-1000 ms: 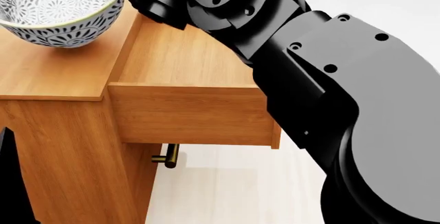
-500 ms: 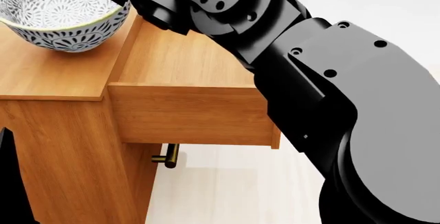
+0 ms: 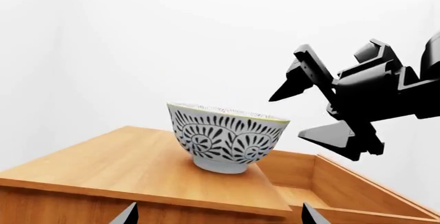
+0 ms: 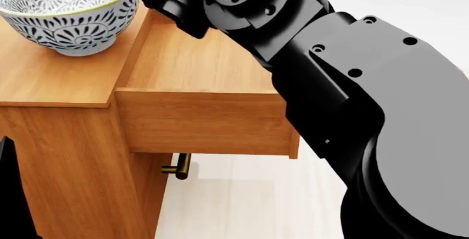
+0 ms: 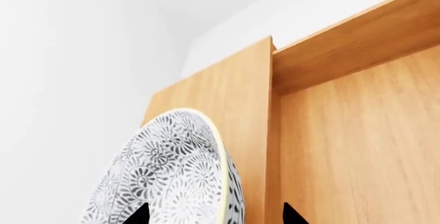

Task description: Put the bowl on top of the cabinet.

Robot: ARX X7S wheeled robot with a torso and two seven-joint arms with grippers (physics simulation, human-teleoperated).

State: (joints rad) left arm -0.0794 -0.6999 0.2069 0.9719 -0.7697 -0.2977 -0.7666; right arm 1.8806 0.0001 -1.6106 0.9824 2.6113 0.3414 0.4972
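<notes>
The bowl, white with a black leaf pattern and a yellowish rim, stands upright on the orange-brown cabinet near its right edge. The left wrist view shows the bowl resting on the cabinet top. My right gripper is open. Its fingers straddle the bowl's rim on the drawer side, one over the inside and one outside. In the right wrist view the bowl lies between the tips of the right gripper. My left gripper is open and empty, low in front of the cabinet.
The cabinet's top drawer is pulled out under my right arm. A brass handle sticks out below it. The open drawer lies right beside the bowl. Pale floor shows beyond the cabinet.
The bowl has gone from tilted to upright and sits slightly lower and further right in the head view. The right arm's wrist shifted a little.
</notes>
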